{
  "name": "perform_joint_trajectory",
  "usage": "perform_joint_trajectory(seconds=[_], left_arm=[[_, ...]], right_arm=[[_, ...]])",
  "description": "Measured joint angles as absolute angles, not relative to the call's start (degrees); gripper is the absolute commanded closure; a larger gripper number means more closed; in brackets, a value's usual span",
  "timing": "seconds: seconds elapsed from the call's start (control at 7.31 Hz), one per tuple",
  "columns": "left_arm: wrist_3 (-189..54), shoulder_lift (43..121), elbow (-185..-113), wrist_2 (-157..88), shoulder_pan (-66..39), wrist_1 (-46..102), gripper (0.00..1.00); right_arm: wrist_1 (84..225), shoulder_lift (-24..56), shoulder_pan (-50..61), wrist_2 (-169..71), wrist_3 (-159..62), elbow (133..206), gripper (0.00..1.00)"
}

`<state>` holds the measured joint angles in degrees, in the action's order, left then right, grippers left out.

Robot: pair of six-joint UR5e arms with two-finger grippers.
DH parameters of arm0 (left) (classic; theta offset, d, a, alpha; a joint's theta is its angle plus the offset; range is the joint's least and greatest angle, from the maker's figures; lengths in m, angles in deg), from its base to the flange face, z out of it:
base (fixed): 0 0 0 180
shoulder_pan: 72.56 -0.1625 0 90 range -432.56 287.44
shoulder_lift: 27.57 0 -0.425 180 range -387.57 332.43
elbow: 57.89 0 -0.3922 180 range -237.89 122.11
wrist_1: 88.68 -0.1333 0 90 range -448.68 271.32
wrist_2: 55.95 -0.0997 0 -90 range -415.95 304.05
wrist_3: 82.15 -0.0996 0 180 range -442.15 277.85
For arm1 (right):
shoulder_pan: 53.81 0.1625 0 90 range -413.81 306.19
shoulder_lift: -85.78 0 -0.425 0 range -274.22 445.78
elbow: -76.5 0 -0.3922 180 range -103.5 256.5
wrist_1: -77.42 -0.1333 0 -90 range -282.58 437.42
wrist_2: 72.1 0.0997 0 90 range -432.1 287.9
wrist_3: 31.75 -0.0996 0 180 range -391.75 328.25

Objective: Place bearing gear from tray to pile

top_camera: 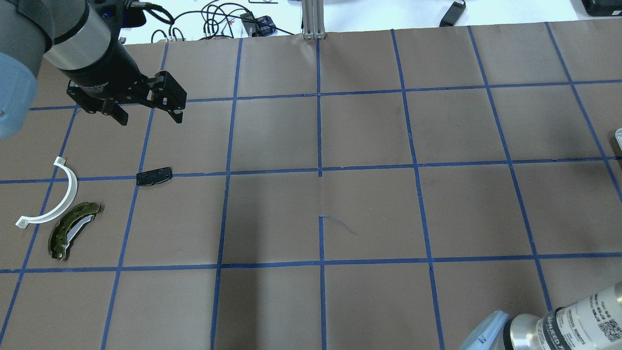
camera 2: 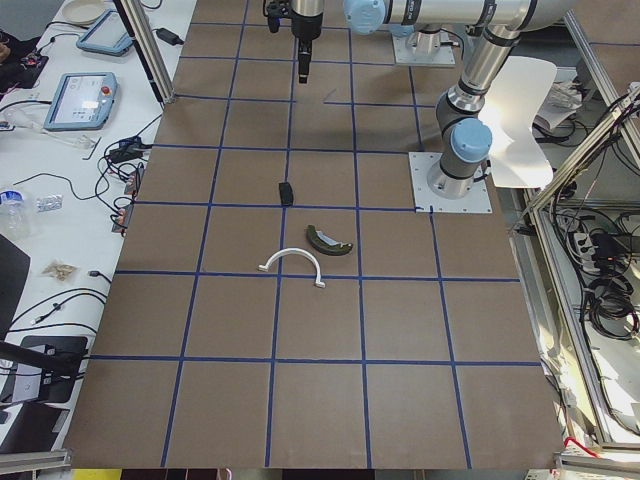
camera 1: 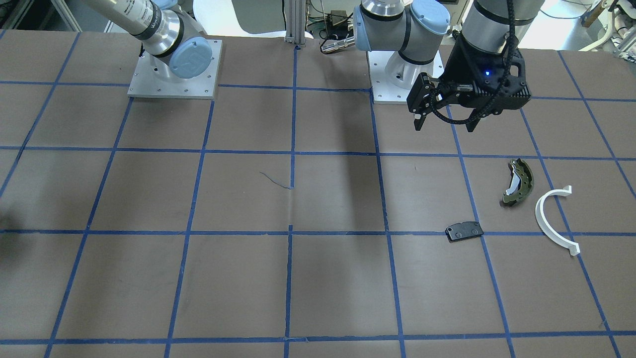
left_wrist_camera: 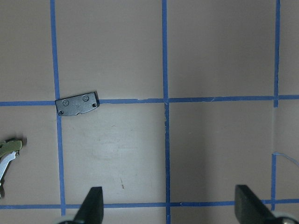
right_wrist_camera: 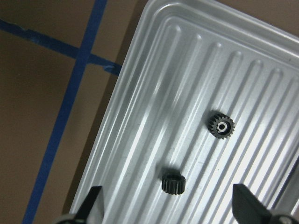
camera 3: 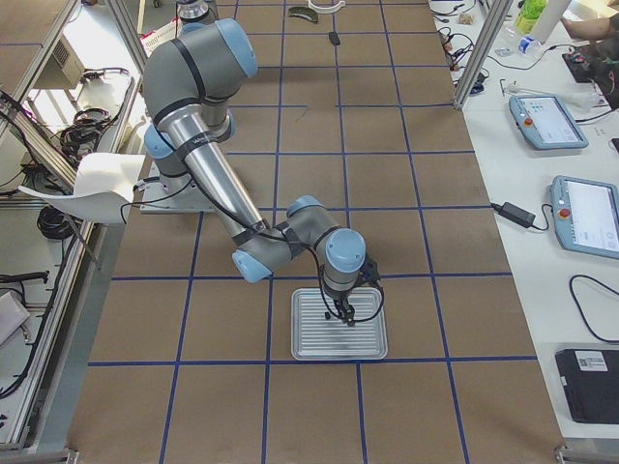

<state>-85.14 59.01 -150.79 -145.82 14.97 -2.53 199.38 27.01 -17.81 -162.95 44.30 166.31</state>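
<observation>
A ribbed metal tray holds two small black gears: one flat with a silver centre, one on its side. My right gripper is open just above the tray, its fingers either side of the gears. The pile lies at the table's other end: an olive-green brake shoe, a white C-shaped arc and a small black plate. My left gripper hangs open and empty above the table, beyond the plate.
The brown table has a grid of blue tape. The arms' base plates stand at the robot's edge. Aluminium posts, cables and teach pendants line the operators' side.
</observation>
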Motion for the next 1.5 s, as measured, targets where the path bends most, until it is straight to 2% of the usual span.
perform_joint_trajectory(seconds=[0.55, 1.23, 1.37, 1.5], left_arm=[[-85.1, 59.0, -150.8, -145.8, 15.0, -2.5, 0.00], [-85.1, 59.0, -150.8, -145.8, 15.0, -2.5, 0.00], [-85.1, 59.0, -150.8, -145.8, 15.0, -2.5, 0.00], [-85.1, 59.0, -150.8, -145.8, 15.0, -2.5, 0.00]], right_arm=[[200.0, 29.6, -18.6, -162.9, 44.4, 166.4, 0.21], [200.2, 30.5, -18.7, -163.7, 44.2, 166.6, 0.32], [200.2, 30.5, -18.7, -163.8, 44.1, 166.6, 0.36], [200.2, 30.6, -18.7, -163.9, 44.1, 166.6, 0.45]])
